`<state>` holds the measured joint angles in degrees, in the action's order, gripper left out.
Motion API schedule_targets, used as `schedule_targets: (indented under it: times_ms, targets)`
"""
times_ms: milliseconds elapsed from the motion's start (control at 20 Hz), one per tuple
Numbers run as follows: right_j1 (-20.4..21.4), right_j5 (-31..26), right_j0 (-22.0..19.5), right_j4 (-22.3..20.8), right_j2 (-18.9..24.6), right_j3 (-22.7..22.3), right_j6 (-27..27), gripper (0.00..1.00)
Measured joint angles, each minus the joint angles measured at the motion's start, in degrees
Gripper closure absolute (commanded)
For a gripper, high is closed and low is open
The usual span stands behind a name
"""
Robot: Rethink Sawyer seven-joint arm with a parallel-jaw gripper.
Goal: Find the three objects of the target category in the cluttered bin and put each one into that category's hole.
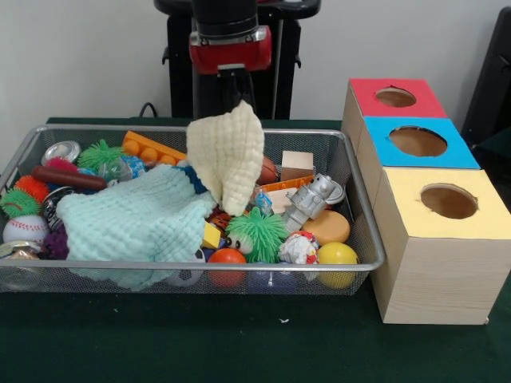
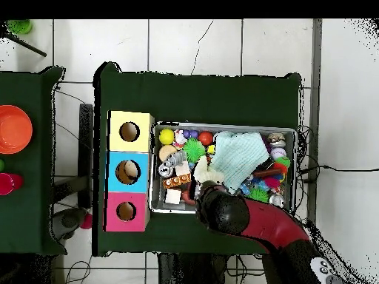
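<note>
Front view shows the claw (image 1: 236,100) clenched on a cream cloth (image 1: 227,155) lifted above the cluttered bin (image 1: 363,231) on the worktop (image 1: 239,343); its trailing hem could snag toys and spill them.

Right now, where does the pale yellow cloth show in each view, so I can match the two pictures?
Front view: the yellow cloth hangs lifted over the bin's middle, under the hand, above the mint cloth.
Overhead view: only a small patch of the yellow cloth shows, left of the mint cloth, at the arm's tip.
Shared landmark: the yellow box, right of the bin in the front view, left of it overhead.
</note>
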<state>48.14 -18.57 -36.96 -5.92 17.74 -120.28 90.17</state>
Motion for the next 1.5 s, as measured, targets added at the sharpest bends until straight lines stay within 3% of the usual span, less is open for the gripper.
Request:
schedule_targets:
  times_ms: [550, 1150, 1500]
  targets:
    - [1.26, 5.32, 3.23, 8.34, 2.58, -5.59, 0.48, 1.00]
    - [6.34, 5.43, 9.88, 15.93, 2.58, -9.83, 1.70, 1.00]
    - [9.42, 5.43, 12.89, 19.60, 2.60, -10.01, 2.65, 1.00]
